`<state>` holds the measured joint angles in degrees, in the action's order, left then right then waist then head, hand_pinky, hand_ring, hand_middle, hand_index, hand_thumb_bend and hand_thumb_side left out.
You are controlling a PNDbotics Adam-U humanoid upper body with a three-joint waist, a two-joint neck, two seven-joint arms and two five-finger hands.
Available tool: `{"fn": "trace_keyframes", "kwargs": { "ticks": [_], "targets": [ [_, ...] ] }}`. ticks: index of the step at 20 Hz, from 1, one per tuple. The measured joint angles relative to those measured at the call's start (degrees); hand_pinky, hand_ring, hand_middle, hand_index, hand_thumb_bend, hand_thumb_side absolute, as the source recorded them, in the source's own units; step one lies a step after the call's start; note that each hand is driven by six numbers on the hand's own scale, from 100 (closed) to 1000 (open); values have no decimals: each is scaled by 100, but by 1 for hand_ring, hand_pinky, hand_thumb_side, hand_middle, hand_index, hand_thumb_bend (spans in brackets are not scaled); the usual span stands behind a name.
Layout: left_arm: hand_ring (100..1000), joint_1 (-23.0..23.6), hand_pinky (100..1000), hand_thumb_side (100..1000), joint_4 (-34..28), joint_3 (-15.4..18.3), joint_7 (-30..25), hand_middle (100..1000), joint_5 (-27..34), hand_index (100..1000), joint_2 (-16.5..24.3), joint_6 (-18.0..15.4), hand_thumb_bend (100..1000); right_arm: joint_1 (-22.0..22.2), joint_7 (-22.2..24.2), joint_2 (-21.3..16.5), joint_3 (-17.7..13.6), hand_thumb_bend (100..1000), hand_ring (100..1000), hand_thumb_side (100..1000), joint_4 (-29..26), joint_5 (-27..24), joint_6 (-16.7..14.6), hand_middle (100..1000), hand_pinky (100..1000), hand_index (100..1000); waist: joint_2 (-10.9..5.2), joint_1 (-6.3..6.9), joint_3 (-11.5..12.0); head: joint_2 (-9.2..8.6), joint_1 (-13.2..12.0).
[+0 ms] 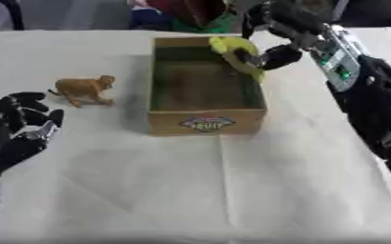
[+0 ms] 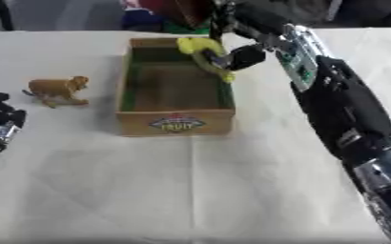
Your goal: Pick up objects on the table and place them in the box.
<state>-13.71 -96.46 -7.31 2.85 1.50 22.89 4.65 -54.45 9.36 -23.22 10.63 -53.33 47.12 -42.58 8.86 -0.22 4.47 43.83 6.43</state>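
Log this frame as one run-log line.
right hand: holding yellow object over box far-right corner | left hand: idle, open, lower left | toy dog: on table, left of box

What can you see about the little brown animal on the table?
The toy animal is orange-brown, like a small lion or dog, and looks like plastic. It stands upright on its legs, head toward the box, tail away. It stands on the white tablecloth left of the box, apart from it. Nothing touches it.
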Motion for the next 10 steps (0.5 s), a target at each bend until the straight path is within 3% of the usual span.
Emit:
{"fn": "trace_keyframes", "kwargs": {
  "ticks": [4,10],
  "targets": [
    [568,-29,656,201,0,0,-8,550,0,734,1,1,369,20,-19,12,-2,355,670,559,-41,0,-80,725,679,817,0,-6,-32,0,-6],
    [571,-203,655,191,0,0,-13,553,-26,734,236,16,366,206,-131,-132,-9,294,659,492,-520,-574,48,701,673,803,-2,1,-141,0,-60]
  ]
}}
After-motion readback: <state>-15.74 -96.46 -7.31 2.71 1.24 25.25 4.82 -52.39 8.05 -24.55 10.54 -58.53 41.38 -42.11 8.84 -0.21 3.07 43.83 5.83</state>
